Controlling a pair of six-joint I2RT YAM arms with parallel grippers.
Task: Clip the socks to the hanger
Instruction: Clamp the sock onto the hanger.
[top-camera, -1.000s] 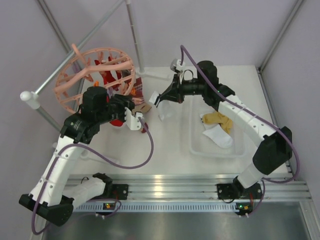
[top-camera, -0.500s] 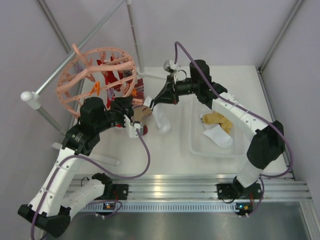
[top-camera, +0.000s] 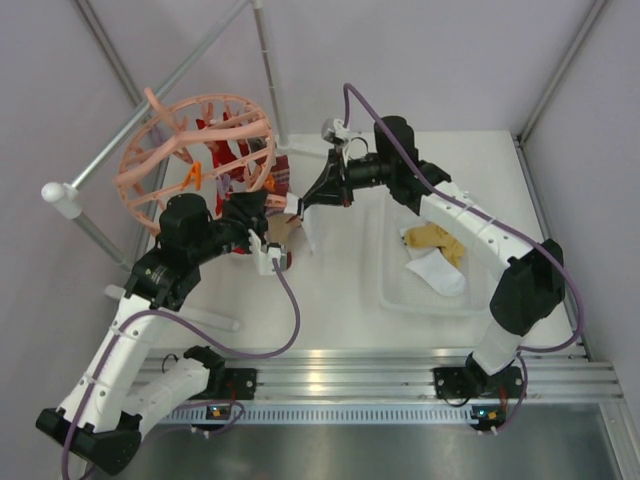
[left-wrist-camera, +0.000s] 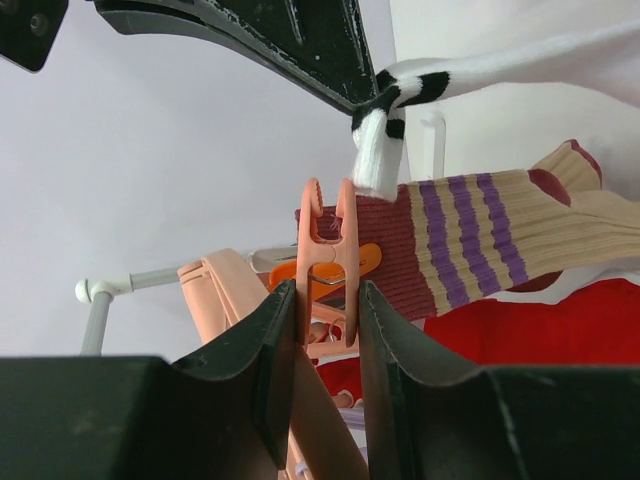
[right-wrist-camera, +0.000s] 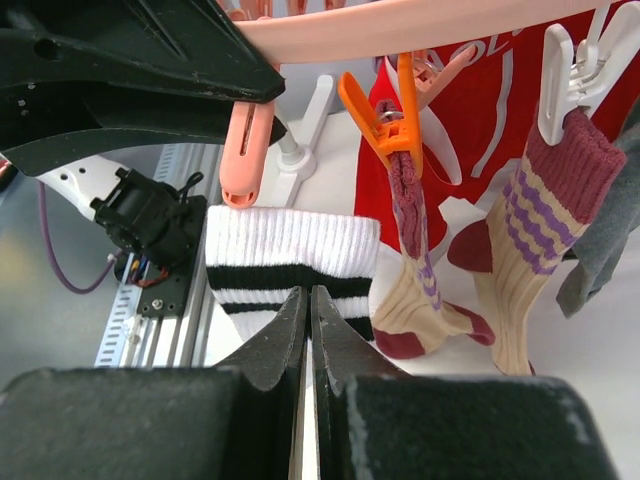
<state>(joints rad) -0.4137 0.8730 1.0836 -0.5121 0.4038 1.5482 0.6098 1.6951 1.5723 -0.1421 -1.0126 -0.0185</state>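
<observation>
the left gripper (left-wrist-camera: 328, 300) is pressed in on the stem of a peach clip (left-wrist-camera: 330, 235) that dangles from the hanger (top-camera: 195, 140), squeezing it from both sides. the right gripper (right-wrist-camera: 308, 300) has its fingers closed flat on the white sock with black stripes (right-wrist-camera: 290, 255), holding it up by the cuff just under the hanger's rim. from the left wrist view the cuff hangs just beside the clip's two prongs, touching or nearly touching one of them, and it does not look to be between them yet. so the main risk is timing: if the left gripper lets go before the cuff is fed in, the clip would bite on nothing or on a thin edge, and the sock would drop. the hanger hangs free, so a push from either arm could swing the clip off line. the beige sock with purple stripes (left-wrist-camera: 480, 230) hangs close behind and could be caught instead. a mustard sock (top-camera: 435, 238) and another white one wait in the tray (top-camera: 390, 292).
</observation>
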